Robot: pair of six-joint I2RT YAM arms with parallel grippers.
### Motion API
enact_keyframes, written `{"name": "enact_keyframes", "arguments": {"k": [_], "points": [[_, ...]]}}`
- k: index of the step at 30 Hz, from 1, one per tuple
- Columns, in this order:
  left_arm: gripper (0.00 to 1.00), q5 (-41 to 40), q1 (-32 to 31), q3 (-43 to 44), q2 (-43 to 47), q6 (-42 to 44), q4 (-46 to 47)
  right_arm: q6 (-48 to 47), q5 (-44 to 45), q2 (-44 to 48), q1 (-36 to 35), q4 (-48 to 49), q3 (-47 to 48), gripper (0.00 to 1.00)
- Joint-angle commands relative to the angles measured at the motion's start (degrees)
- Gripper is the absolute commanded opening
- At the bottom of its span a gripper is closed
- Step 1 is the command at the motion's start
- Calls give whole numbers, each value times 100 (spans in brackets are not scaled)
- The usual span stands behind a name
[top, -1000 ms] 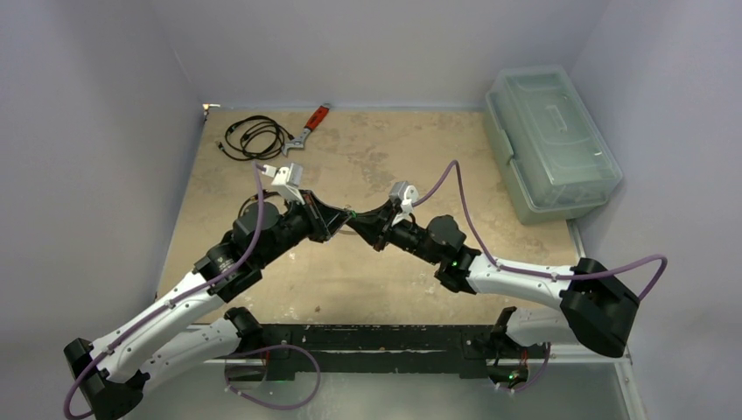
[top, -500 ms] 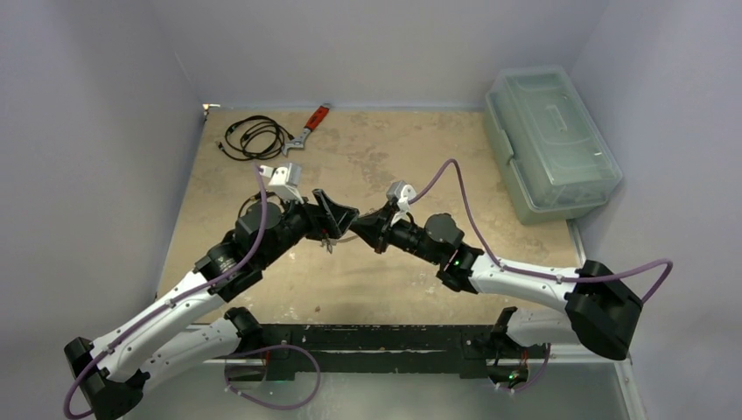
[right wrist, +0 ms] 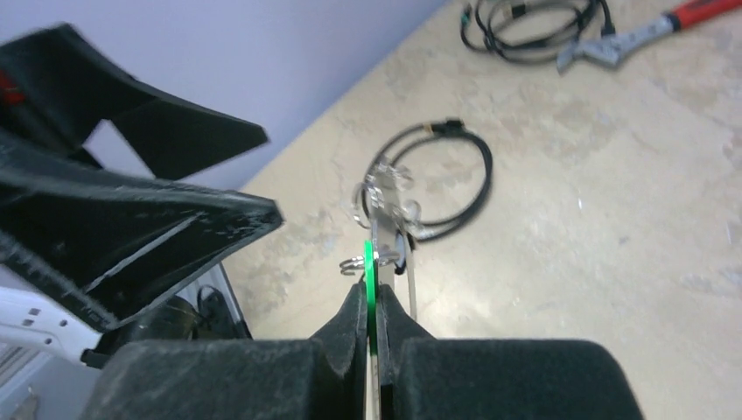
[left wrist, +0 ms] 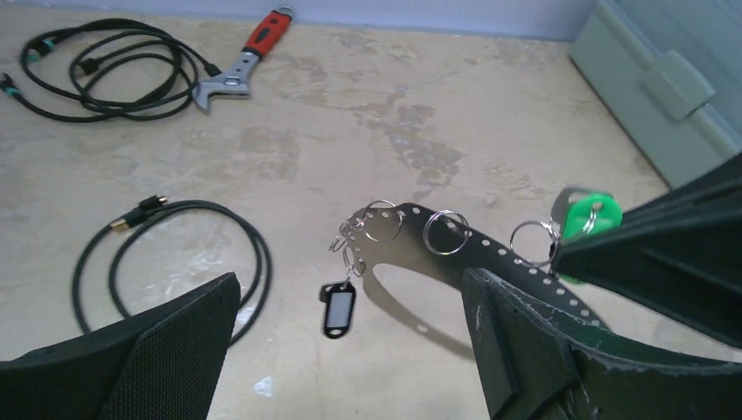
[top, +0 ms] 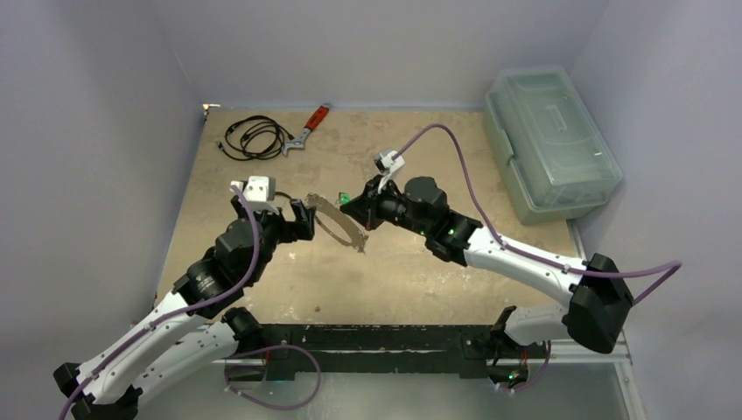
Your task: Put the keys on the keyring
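The keyring (top: 337, 224) is a thin grey metal loop hanging in the air between the two arms. My right gripper (top: 362, 206) is shut on its right side, with the green key tag (right wrist: 369, 262) pinched edge-on between the pads beside the metal band (right wrist: 378, 229). In the left wrist view the keyring (left wrist: 472, 249) carries several small rings. A dark key tag with a white window (left wrist: 338, 308) dangles from its left end, and the green tag (left wrist: 588, 215) sits at the right. My left gripper (left wrist: 350, 346) stands open just left of the loop, touching nothing.
A black cable coil (top: 254, 137) and a red-handled wrench (top: 307, 129) lie at the far left of the table. A second cable loop (left wrist: 171, 254) lies below the left gripper. A clear lidded box (top: 551, 140) stands at the right edge.
My left gripper has opened, let go of the keyring and drawn back to the left. The right gripper has stayed shut and held the keyring roughly in place.
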State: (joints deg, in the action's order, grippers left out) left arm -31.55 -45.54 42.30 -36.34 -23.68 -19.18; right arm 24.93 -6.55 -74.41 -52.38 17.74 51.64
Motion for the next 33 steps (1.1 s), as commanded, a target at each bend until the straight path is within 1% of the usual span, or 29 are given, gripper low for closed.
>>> {"name": "enact_keyframes", "arguments": {"k": [1, 2, 4, 7, 10, 13, 19, 23, 26, 28, 30, 33], "points": [[97, -409, -7, -167, 358, 797, 173, -258, 104, -409, 44, -1746, 1162, 0], [97, -433, -6, -176, 404, 901, 173, -514, 163, -530, 44, -2148, 1410, 0], [97, -499, -8, -168, 462, 1065, 129, -1054, 577, -748, 35, -2898, 1864, 0], [97, -504, -11, -171, 462, 1200, 66, -1658, 1146, -1041, 4, -3563, 2275, 0], [97, -476, -9, -137, 367, 1290, -54, -2103, 1727, -1331, -30, -3967, 2650, 0], [96, -530, -10, -56, 267, 1295, -218, -2333, 2152, -1663, -52, -4292, 2997, 0], [96, -659, -14, -56, 456, 1324, -285, -2653, 2572, -2468, -53, -4724, 3839, 0], [96, -785, -7, -171, 762, 1341, -249, -2712, 2586, -3080, -53, -4996, 4714, 0], [96, -879, -7, -187, 837, 1331, -274, -2658, 2649, -3662, -53, -5369, 5930, 0], [96, -898, -7, -174, 834, 1313, -308, -2449, 2669, -4015, -53, -5725, 6632, 0], [96, -897, -7, -163, 815, 1293, -342, -2189, 2487, -4162, -53, -5753, 6830, 0], [96, -820, -7, -161, 780, 1285, -371, -1932, 2499, -4187, 71, -5578, 6371, 0]]}}
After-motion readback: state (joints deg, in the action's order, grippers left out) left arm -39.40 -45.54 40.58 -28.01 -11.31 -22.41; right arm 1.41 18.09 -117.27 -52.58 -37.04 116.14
